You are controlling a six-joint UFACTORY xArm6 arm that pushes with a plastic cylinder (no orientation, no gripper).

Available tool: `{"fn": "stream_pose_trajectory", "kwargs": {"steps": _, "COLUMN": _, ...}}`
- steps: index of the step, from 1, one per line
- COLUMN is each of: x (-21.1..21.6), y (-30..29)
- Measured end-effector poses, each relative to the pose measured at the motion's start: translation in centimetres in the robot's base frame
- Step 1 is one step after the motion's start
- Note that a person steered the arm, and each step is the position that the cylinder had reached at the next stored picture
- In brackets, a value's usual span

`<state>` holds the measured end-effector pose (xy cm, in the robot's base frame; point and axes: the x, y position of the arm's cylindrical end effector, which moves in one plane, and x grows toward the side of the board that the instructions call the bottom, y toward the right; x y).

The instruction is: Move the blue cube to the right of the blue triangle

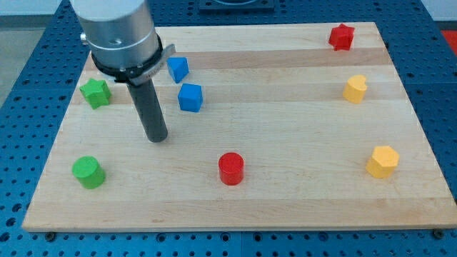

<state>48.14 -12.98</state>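
Camera view: one frame, entries listed from the view's bottom to its top.
Bench point(285, 214): pale wooden board; all blocks are carried on it.
Green cylinder point(88, 172): lower left, well apart from the work.
Red cylinder point(230, 168): lower middle, not in the path.
Tool: none is fitted; nothing is grasped, only a bare rod.
My tip point(156, 138): set on the bench left of and below the blue cube, not touching it.
Blue cube point(190, 97): just below-right of the blue triangle.
Blue triangle point(178, 69): shape judged, not certain.
Step advice: the cube is best met low on its left face and pushed up-right, so the triangle is not nudged.
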Motion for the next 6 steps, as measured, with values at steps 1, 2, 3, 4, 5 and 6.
{"fn": "stream_pose_trajectory", "kwargs": {"steps": 1, "x": -3.6, "y": 1.6}}
{"fn": "stream_pose_trajectory", "kwargs": {"steps": 2, "x": -5.3, "y": 2.6}}
{"fn": "stream_pose_trajectory", "kwargs": {"steps": 3, "x": -8.6, "y": 4.6}}
{"fn": "stream_pose_trajectory", "kwargs": {"steps": 4, "x": -9.1, "y": 5.4}}
{"fn": "stream_pose_trajectory", "kwargs": {"steps": 5, "x": -9.0, "y": 4.8}}
{"fn": "stream_pose_trajectory", "kwargs": {"steps": 6, "x": -5.6, "y": -1.5}}
